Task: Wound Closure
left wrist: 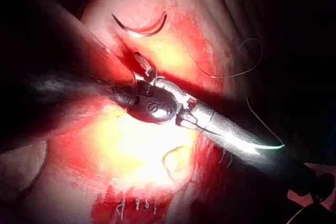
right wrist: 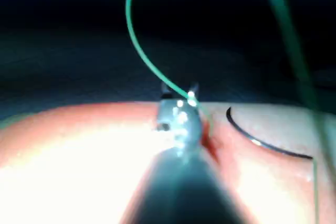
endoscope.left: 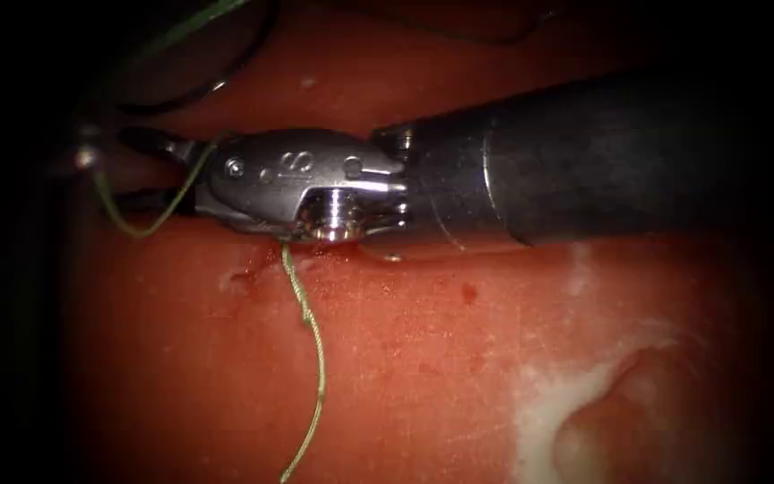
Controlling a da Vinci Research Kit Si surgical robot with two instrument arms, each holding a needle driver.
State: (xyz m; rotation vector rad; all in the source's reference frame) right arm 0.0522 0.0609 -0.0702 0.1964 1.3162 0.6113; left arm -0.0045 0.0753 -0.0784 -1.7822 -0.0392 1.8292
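Observation:
The right tool (endoscope.left: 147,170) reaches in from the right and lies low across the tissue (endoscope.left: 459,358). Its jaws stand open, and green thread (endoscope.left: 141,229) loops across the gap between them. Another strand of thread (endoscope.left: 318,358) comes out from under its wrist and trails toward the near edge. The curved needle (left wrist: 139,27) lies loose on the tissue beyond the jaw tips; neither tool holds it. It also shows as a dark arc (right wrist: 262,142) beside the right tool (right wrist: 184,111). The left tool's dark shaft (left wrist: 63,66) ends beyond the right tool's jaw tips.
Red fluid wets the cut (right wrist: 210,140) beside the right tool's jaws. A pale fatty patch with a rounded bump (endoscope.left: 602,421) lies at the near right. Several earlier stitches (left wrist: 136,203) cross the tissue. Loose thread (left wrist: 236,66) curls beyond the tool.

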